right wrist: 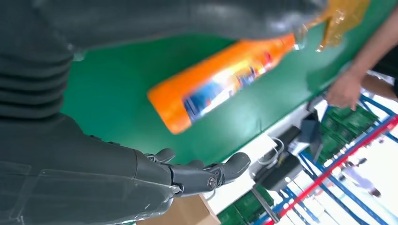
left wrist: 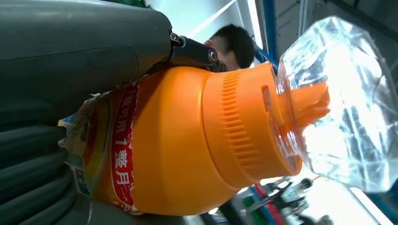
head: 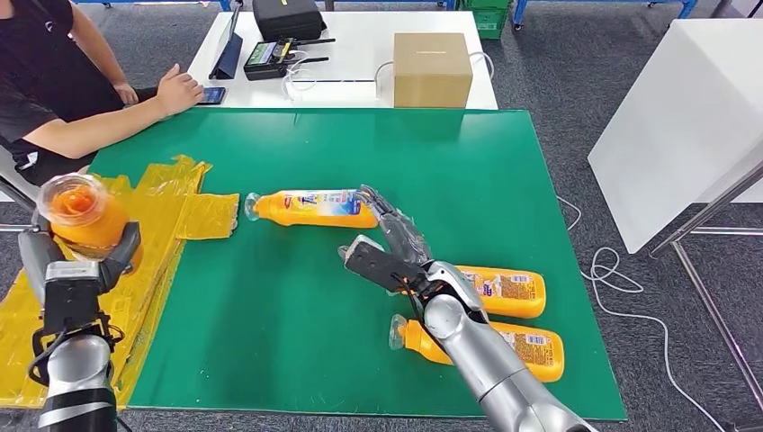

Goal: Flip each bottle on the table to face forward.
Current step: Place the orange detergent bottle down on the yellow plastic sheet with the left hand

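Fingers [head: 382, 209] of the right hand [head: 391, 247] spread empty, tips well above the far bottle [head: 310, 208]; left hand [head: 76, 261] grips another bottle [head: 85, 214].

Orange bottles [head: 315, 207] [head: 508, 292] [head: 531, 349] — three lying, one [head: 85, 216] held upright.

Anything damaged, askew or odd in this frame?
Yes: the label on the orange bottle gripped by the left hand is torn and peeling at its edge. Crumpled yellow plastic sheeting overlaps the green mat's left side.
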